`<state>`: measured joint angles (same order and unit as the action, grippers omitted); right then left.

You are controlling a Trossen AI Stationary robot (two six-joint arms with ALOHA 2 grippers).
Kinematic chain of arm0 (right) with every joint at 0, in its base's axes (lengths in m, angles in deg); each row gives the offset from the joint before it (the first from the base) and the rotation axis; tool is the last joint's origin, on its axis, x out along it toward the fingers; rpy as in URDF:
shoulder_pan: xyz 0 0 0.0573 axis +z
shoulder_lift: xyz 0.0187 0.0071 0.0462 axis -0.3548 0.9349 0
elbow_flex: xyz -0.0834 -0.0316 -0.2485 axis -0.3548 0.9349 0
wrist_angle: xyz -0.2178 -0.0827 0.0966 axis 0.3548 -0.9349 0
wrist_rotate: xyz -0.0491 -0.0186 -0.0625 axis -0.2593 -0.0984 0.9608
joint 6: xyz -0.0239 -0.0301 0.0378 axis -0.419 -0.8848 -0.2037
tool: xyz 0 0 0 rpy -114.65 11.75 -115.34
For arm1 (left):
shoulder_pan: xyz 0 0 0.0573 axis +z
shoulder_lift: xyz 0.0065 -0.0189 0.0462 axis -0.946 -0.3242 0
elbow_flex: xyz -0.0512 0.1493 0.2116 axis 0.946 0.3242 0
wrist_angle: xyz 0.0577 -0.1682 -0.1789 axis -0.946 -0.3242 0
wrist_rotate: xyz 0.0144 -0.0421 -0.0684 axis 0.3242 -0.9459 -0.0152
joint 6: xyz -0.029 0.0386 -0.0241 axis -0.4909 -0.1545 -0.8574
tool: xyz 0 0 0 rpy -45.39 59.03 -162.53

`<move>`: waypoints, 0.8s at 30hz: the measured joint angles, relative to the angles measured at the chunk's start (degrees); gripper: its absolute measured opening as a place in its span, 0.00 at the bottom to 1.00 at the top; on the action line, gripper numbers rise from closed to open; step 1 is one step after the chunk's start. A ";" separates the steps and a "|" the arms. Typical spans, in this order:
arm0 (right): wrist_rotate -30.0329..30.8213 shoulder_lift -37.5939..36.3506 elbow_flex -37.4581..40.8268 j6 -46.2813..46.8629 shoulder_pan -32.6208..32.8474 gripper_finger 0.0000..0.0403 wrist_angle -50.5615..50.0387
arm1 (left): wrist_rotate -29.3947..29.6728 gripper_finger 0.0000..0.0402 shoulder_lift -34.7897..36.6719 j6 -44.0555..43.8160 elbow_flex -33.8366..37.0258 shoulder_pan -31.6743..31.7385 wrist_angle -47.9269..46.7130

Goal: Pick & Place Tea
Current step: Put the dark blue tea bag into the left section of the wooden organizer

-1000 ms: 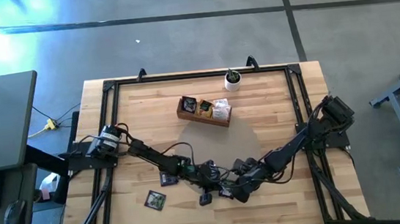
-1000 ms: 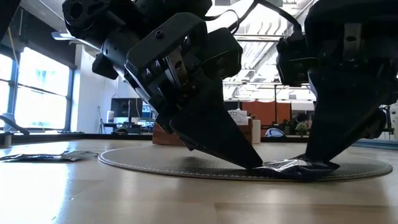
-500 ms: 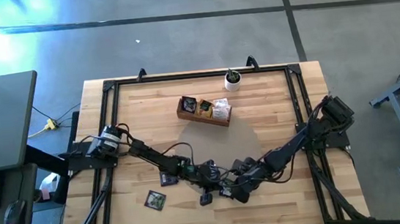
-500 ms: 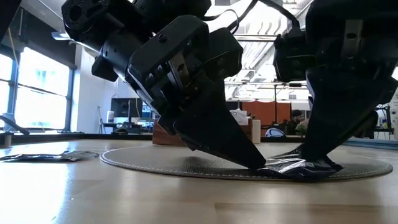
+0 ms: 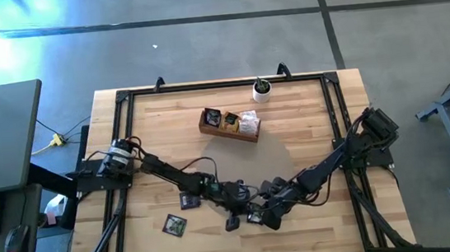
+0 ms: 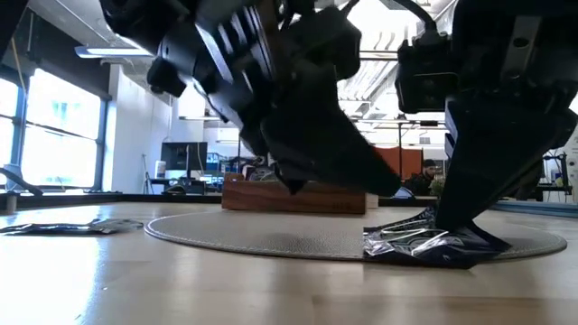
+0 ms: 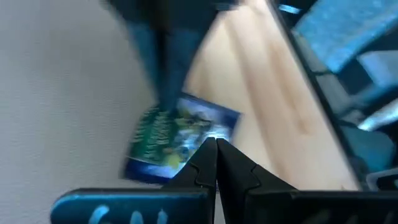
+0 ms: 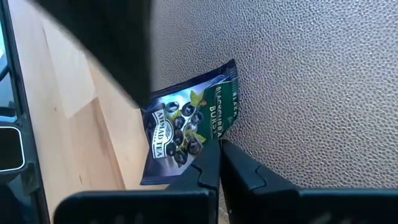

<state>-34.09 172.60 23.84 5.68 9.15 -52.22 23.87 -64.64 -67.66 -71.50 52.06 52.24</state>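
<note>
- My left hand [image 6: 384,185] has just come up off the surface. A second ago its tip pressed on the dark shiny tea sachet with blue and green print [image 6: 432,246]; now it hangs above it, with a gap between.
- Its 2 fingers are closed together with nothing between them.
- My right hand [image 6: 452,217] still has its tip down on the sachet. Its fingers are pinched shut on the sachet's edge, as far as I can tell.
- The sachet lies at the edge of the round grey mat [image 5: 250,169], partly on the wooden surface [image 5: 307,118]. One corner has lifted a little since before.
- I think the left hand only held the sachet steady, so now the right hand can lift it.
- The brown wooden box [image 5: 229,125] with other tea sachets sits well apart, on the far side of the mat. I guess the sachet goes there.
- 2 more sachets [image 5: 175,224] lie on the surface near the left arm.
</note>
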 joint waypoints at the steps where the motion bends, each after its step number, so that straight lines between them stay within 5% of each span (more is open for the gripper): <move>1: -0.02 0.00 0.00 -0.01 0.00 0.01 -0.02 | -1.34 0.00 0.01 0.21 -0.45 -0.03 -0.57; 12: 2.19 -1.29 0.00 -4.89 0.00 0.01 5.28 | 1.73 0.00 5.45 0.20 -8.57 0.73 -24.10; 18: 11.09 -4.41 -0.22 -13.03 -0.41 0.00 5.24 | 7.61 0.00 16.27 0.01 -8.86 -0.95 -32.96; 24: 24.68 -5.38 -0.22 -27.28 -3.14 0.00 9.03 | 20.01 0.00 30.70 -0.17 -8.95 -3.33 -48.92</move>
<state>-9.41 167.22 23.62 -21.60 6.01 -43.19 43.88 -33.94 -67.84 -80.45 48.73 3.32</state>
